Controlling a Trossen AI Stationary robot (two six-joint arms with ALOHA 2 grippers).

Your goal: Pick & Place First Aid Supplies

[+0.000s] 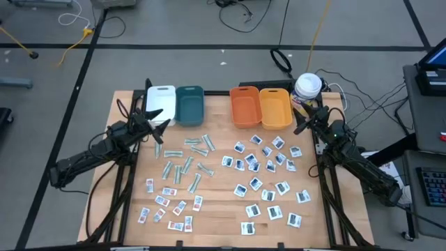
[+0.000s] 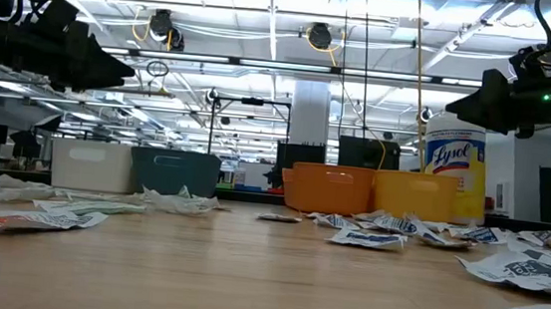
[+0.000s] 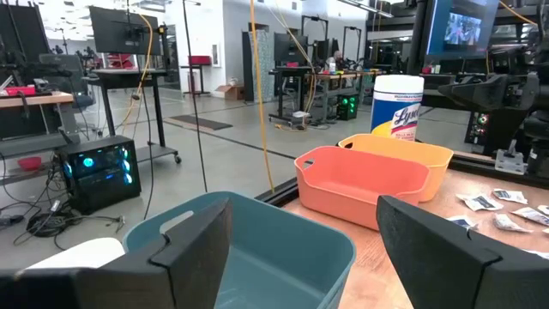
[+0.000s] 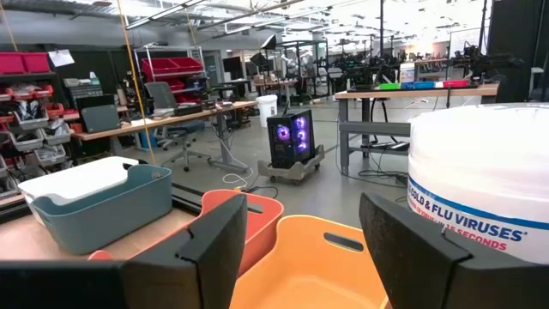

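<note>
The first aid supplies lie flat and loose on the wooden table: pale-green strips (image 1: pixel 185 162) left of centre, white packets with red print (image 1: pixel 167 206) at the near left, and white packets with blue print (image 1: pixel 265 164) on the right. My left gripper (image 1: pixel 159 125) hovers open above the table's left side, level, just short of the white bin and the teal bin (image 3: pixel 257 249). My right gripper (image 1: pixel 301 120) hovers open over the far right, level, beside the canister (image 4: pixel 480 180). Both (image 3: pixel 300 227) (image 4: pixel 300 219) have nothing between their fingers.
Along the far edge stand a white bin (image 1: pixel 160 101), a teal bin (image 1: pixel 189 104), an orange bin (image 1: pixel 244 106) and a yellow-orange bin (image 1: pixel 275 108). A white canister with a yellow label (image 1: pixel 307 86) stands at the far right corner. Cables lie on the floor beyond.
</note>
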